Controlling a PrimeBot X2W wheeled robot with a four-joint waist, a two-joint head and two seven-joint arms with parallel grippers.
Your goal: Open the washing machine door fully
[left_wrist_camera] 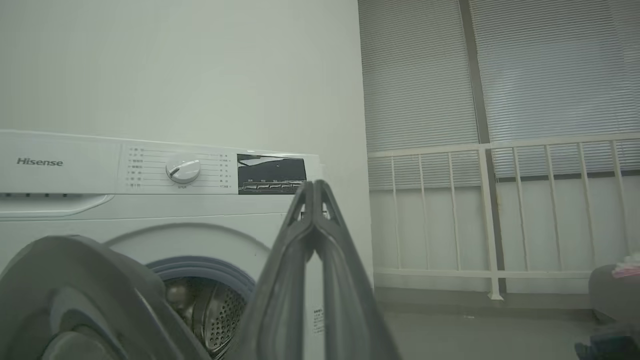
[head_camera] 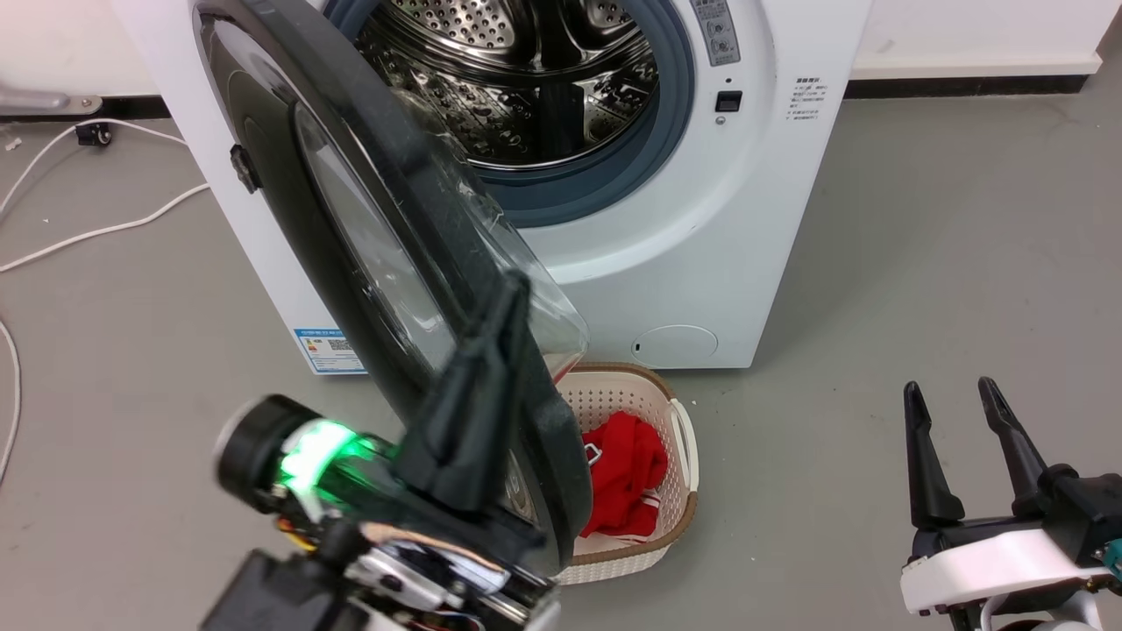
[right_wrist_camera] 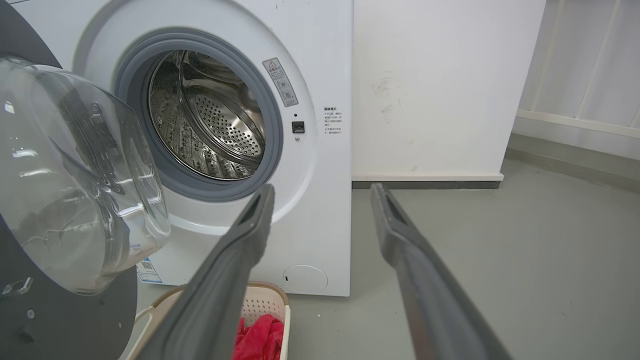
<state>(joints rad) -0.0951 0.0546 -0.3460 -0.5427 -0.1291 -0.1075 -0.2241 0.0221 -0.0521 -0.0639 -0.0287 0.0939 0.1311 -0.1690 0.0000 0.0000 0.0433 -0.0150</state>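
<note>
The left jaws are sitting shut and empty, so the washing machine door (head_camera: 289,202) just beside them could be slipping away unheld.

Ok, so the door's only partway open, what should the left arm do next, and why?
Probably push the left gripper leftwards, swinging the door wider. Its shut fingers lie along the door's free edge, and the door stands out roughly square to the machine, not folded back. The right gripper is open and well clear.
</note>
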